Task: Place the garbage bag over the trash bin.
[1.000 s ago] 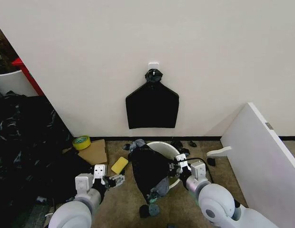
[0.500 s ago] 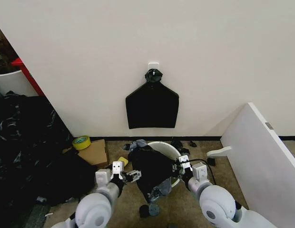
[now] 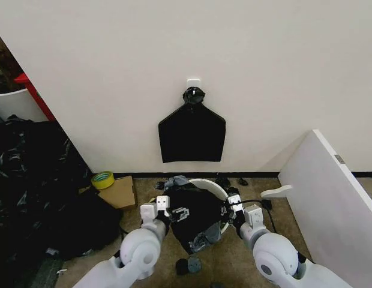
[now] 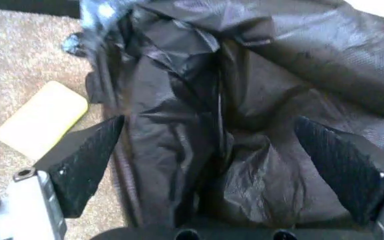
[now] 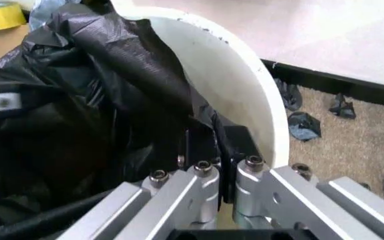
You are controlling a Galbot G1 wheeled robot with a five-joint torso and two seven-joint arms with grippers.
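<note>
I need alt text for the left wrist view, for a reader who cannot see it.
The left gripper is open, its two dark ridged fingers spread on either side of the crumpled black garbage bag. A yellow sponge lies on carpet beside it.

L gripper (image 3: 177, 213) has swung in from beside the cardboard to the garbage bag (image 3: 195, 217) over the trash bin (image 3: 211, 185); fingers (image 4: 85, 162) now spread either side of the bag's folds. Bag still held only by R gripper, hanging much as before. Yellow sponge (image 4: 42, 119) now just beside L gripper.
</note>
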